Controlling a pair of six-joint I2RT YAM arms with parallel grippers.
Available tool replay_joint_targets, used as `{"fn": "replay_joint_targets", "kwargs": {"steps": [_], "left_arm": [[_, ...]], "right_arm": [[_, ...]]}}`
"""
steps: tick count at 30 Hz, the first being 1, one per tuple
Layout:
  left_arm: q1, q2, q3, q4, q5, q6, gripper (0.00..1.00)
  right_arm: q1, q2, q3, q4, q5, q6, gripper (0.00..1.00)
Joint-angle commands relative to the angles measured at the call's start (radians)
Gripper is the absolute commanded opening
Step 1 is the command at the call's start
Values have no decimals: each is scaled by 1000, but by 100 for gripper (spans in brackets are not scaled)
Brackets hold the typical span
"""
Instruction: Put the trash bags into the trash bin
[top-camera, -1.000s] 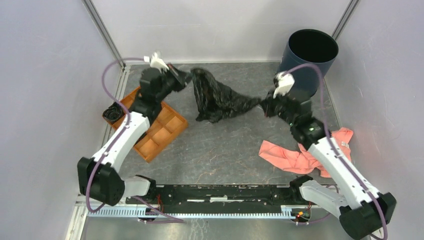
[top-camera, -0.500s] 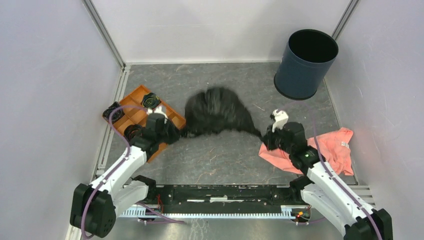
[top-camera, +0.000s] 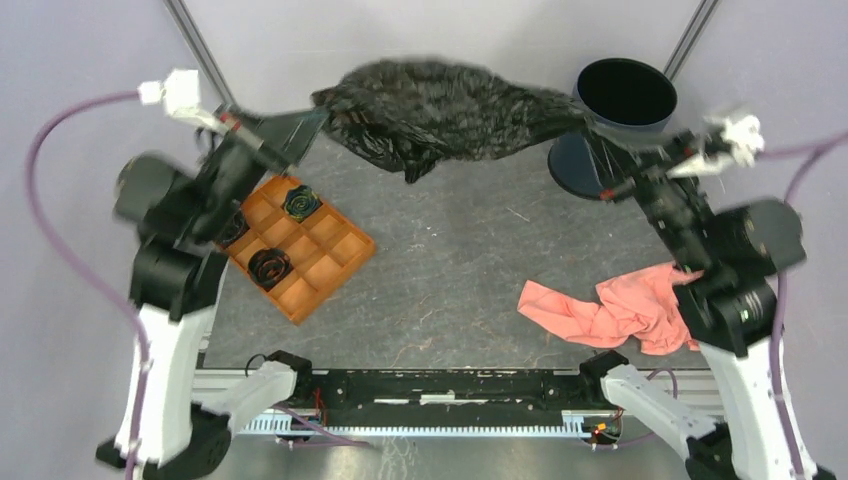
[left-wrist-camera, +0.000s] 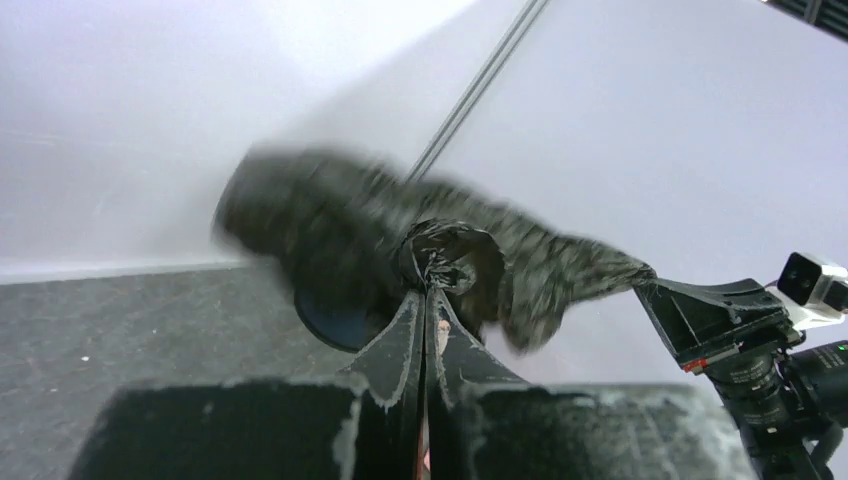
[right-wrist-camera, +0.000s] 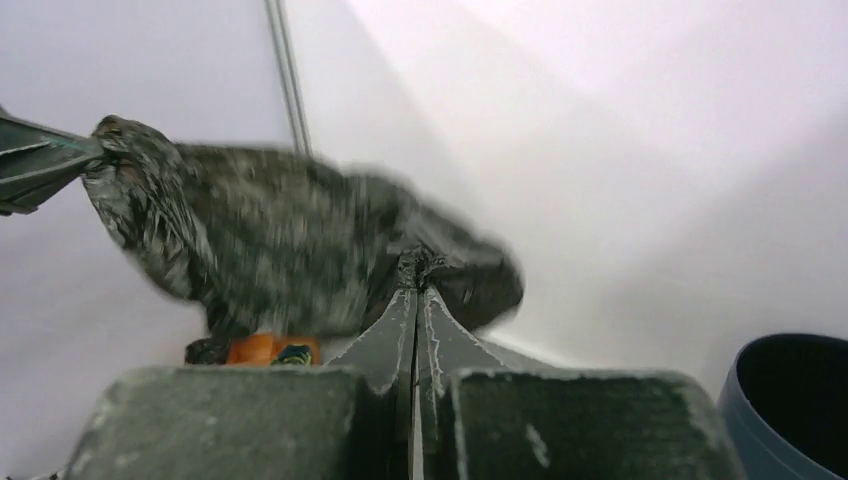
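One trash bag (top-camera: 440, 110) can be counted up in the air, plus one trash bin (top-camera: 566, 160), one orange tray (top-camera: 322, 262), one pink cloth (top-camera: 610, 310) and two claws. The bag is held clear of the bench (top-camera: 460, 260) and strung out sideways. Its long axis runs pretty much level from the left claw (top-camera: 318, 115) across to the right claw (top-camera: 590, 125). The right end is held just at the bin's left rim, so the bag sits to the left of the bin, not in it. The fattest part is seen sagging nearer the end farthest from the bin. It's all motion-blurred, so finer folds can't be made out

The left claw (left-wrist-camera: 425, 295) is pinched tight on a bunched knot of the film, fingers nearly touching. The right claw (right-wrist-camera: 415, 285) is clamped just as narrow on the other end

The tray is sat well to the left of the bin and nearer the arm bases. Three dark coiled wads (top-camera: 300, 203) are seen in its compartments; whether they're bags can't be told. The cloth lies crumpled on the base side of the bin, apart from it
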Motion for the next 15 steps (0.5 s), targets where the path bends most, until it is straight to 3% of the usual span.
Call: {"fn": "replay_joint_targets", "kwargs": {"steps": [1, 6, 9, 12, 14, 15], "left_arm": [[0, -114, -252, -72, -69, 31, 2], [0, -155, -782, -99, 7, 11, 2], [0, -208, -948, -101, 4, 6, 2], [0, -186, -872, -143, 43, 16, 2], [0, -131, -691, -181, 74, 22, 2], [0, -105, -530, -198, 83, 26, 2]], "right_arm": [[-2, -74, -227, -48, -4, 22, 0], [-1, -192, -811, 128, -121, 126, 0], [-2, -240, -968, 147, -108, 156, 0], [-2, -281, -861, 46, -91, 153, 0], [-1, -265, -671, -65, -37, 98, 1], [-1, -230, -537, -131, -24, 61, 0]]}}
